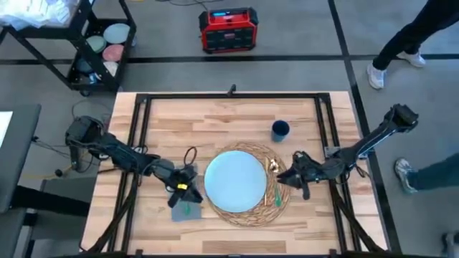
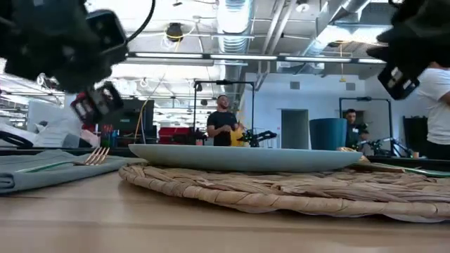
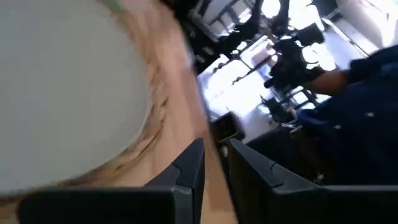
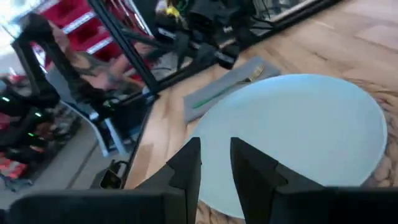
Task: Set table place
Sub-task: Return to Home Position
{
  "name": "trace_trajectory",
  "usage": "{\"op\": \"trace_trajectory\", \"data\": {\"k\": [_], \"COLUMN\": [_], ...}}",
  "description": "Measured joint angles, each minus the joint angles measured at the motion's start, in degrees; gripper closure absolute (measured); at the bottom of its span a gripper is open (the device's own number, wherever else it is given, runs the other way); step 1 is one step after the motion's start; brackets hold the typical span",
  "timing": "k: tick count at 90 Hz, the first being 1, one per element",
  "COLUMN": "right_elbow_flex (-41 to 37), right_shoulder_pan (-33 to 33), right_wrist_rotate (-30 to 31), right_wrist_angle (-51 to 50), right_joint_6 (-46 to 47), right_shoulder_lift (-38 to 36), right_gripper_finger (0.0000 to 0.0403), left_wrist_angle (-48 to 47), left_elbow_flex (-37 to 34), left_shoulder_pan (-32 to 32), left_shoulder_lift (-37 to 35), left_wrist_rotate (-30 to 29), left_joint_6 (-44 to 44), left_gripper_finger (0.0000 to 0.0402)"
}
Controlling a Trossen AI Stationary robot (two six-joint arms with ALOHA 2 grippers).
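Black jointed arms (image 1: 122, 152), yellow wrist label (image 1: 183, 188)

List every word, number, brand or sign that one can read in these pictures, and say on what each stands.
No text can be read in any view.
Red box on the floor beyond the table: its small screen and markings are too small to read.
Yellow tag on the left arm: too small to read.
White label on a dark arm part in the low view: blurred, unreadable.

Pale-blue plate (image 1: 235, 180), dark-blue cup (image 1: 280, 130), grey napkin (image 1: 188, 210)
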Motion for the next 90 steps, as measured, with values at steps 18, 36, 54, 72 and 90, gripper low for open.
{"op": "trace_trajectory", "data": {"k": [18, 36, 54, 72, 90], "right_elbow_flex": [-5.62, -6.11, -6.13, -6.13, -6.15], "right_shoulder_pan": [-0.75, -1.79, -2.24, -2.24, -2.24], "right_wrist_rotate": [0.0, 0.04, 0.5, 0.52, 0.42], "right_wrist_angle": [3.63, -6.9, -6.05, -6.29, -5.88], "right_joint_6": [2.48, 10.66, 9.01, 8.41, 6.83], "right_shoulder_lift": [0.55, 0.78, 0.94, 0.94, 0.91], "right_gripper_finger": [0.0329, 0.0329, 0.0329, 0.0329, 0.0329], "left_wrist_angle": [3.35, 4.34, 5.68, 5.08, -1.33], "left_elbow_flex": [-2.26, -5.16, -9.87, -12.71, -13.31], "left_shoulder_pan": [-1.15, -1.63, -2.67, -2.88, -2.88], "left_shoulder_lift": [-0.02, -0.83, -4.17, -13.44, -25.99], "left_wrist_rotate": [-0.23, -1.43, -5.14, -5.77, -6.75], "left_joint_6": [-0.09, -0.44, -4.44, -5.5, -7.17], "left_gripper_finger": [0.035, 0.035, 0.035, 0.035, 0.035]}}
